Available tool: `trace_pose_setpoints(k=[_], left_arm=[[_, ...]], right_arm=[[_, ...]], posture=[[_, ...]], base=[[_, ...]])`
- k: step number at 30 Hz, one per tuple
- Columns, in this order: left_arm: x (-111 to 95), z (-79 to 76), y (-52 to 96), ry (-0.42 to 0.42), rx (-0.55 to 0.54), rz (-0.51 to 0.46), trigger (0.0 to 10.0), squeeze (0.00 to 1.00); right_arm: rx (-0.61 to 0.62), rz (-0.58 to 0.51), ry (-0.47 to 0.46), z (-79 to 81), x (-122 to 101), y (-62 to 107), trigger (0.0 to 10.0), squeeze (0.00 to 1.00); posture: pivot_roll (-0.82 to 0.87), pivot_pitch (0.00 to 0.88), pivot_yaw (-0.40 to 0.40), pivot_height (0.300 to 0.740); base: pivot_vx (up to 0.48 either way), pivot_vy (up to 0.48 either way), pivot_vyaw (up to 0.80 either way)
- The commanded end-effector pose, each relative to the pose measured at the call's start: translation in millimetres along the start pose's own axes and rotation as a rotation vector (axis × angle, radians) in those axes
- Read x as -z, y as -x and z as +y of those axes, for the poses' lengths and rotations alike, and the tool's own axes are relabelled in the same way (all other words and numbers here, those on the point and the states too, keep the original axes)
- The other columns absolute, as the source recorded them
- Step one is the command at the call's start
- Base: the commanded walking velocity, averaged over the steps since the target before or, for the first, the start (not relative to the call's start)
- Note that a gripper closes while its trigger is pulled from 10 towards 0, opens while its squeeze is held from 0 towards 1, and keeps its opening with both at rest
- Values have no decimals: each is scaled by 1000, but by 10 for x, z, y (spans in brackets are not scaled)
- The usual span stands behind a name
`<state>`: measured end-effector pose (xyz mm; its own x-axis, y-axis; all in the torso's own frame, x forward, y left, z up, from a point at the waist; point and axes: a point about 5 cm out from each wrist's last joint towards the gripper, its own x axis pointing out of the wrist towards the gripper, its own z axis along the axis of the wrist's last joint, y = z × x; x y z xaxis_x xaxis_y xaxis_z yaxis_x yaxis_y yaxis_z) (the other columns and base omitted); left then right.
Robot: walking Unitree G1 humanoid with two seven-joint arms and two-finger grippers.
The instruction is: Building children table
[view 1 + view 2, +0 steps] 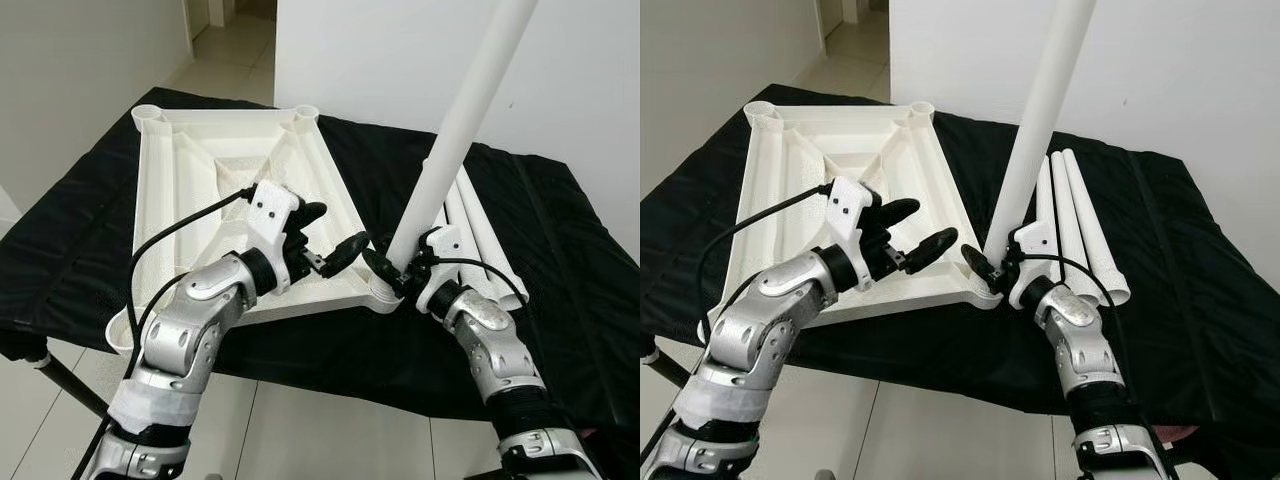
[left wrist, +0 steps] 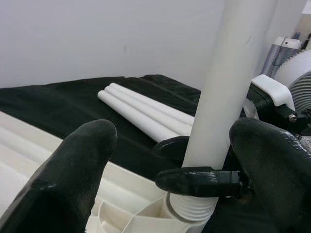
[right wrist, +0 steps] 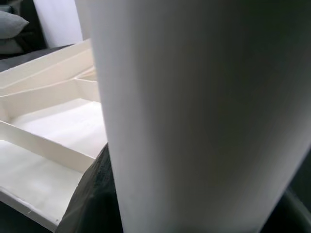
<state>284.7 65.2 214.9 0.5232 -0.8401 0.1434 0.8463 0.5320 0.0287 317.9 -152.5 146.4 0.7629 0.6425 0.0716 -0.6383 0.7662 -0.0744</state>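
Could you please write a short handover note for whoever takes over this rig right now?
Right gripper: shut on the upright leg, low down by its threaded end, which stands in the near-right corner socket of the upturned tabletop.
Left gripper: open, holding nothing, fingers pointing at that socket.
Three spare legs lie side by side on the black cloth on the robot's right.
Done: first leg placed in its socket; whether fully seated, I cannot tell.
Left: three legs, three sockets.

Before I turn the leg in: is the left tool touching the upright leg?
Apart. In the left wrist view, the left tool is open with the upright leg standing beyond its fingertips.
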Motion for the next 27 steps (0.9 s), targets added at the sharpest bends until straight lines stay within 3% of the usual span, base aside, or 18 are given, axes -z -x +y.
trace_pose_setpoints(k=[1, 4, 5, 6, 7, 8, 13, 22, 27], left_arm=[[-22, -47, -36, 6, 74, -5, 10000, 1000], [-51, -55, -46, 3, 91, -11, 10000, 1000], [-94, -71, -59, 0, 117, -19, 10000, 561], [-94, -71, -59, 0, 117, -19, 10000, 561], [-120, -81, -67, -3, 133, -24, 10000, 380], [-163, -98, -80, -3, 158, -31, 10000, 0], [-203, -116, -90, 4, 184, -46, 10000, 0], [-390, -159, -165, 34, 264, -112, 10000, 0], [-444, -171, -182, 34, 283, -122, 10000, 0]], right_arm=[[-12, -13, 16, -28, -75, 12, 10000, 0], [-11, -22, 18, -42, -106, 9, 10000, 0], [-13, -39, 25, -61, -163, 1, 10000, 0], [-13, -39, 25, -61, -163, 1, 10000, 0], [-17, -46, 26, -70, -203, -2, 10000, 0], [-17, -67, 36, -90, -280, -14, 10000, 0], [-33, -74, 51, -96, -328, -25, 10000, 0], [-223, 17, 137, 26, -336, -49, 10000, 0], [-268, 45, 147, 68, -320, -59, 10000, 0]], posture=[[0, 0, -77, 740], [0, 0, -73, 740], [3, 0, -68, 740], [3, 0, -68, 740], [3, 0, -68, 740], [1, 0, -64, 740], [-2, 0, -60, 740], [-4, 0, -61, 740], [-7, 0, -58, 740]], base=[[0, 0, 0], [0, 0, 0], [0, 0, 0], [0, 0, 0], [0, 0, 0], [0, 0, 0], [0, 0, 0], [0, 0, 0], [0, 0, 0]])
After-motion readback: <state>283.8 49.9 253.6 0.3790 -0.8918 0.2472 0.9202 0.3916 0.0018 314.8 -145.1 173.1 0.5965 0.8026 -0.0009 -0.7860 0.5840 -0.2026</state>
